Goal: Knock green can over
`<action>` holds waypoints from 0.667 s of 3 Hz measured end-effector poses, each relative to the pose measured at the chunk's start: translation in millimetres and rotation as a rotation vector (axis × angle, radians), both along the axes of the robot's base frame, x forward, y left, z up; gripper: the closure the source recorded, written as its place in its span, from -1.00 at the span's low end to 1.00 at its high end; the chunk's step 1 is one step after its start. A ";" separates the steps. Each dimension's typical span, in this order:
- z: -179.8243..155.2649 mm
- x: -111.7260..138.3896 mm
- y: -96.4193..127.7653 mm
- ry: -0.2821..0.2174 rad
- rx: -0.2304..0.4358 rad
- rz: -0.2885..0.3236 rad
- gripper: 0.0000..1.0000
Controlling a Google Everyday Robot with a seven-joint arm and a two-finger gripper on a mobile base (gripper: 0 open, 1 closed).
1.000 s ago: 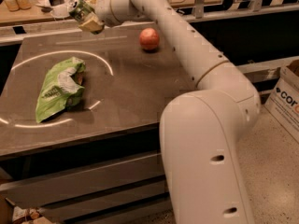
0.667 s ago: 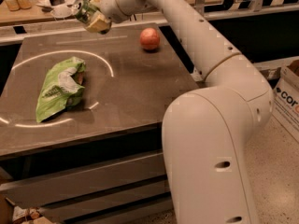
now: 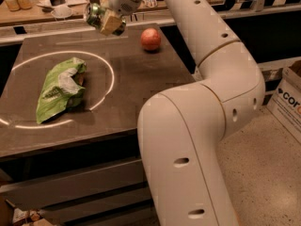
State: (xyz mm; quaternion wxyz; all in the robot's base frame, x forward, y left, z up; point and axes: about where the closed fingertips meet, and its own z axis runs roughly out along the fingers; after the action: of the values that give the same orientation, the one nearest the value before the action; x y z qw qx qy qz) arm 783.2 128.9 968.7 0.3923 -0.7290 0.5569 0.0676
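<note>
Well, the white robot arm (image 3: 202,126) reaches across the dark table (image 3: 127,88), where a crumpled green snack bag (image 3: 59,88) lies left and a red apple (image 3: 151,38) sits far back. Its gripper (image 3: 106,20) hangs above the table's far edge, clamped on the tilted green can (image 3: 93,12).

The tool (image 3: 106,20) hangs over the worktop's (image 3: 136,84) far edge and covers half the can (image 3: 93,13). I can tell that the can rests on nothing. The arm (image 3: 221,55) runs off top and bottom. The right edge cuts the box (image 3: 288,102) and its lettering.
</note>
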 end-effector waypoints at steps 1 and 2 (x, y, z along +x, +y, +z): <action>-22.8 -21.3 -3.6 0.077 -0.153 0.058 1.00; -48.8 -49.9 -6.1 0.186 -0.274 0.131 1.00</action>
State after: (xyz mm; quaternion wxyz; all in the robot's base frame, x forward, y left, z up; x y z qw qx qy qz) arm 733.2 122.8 920.0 0.2310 -0.8010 0.5460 0.0838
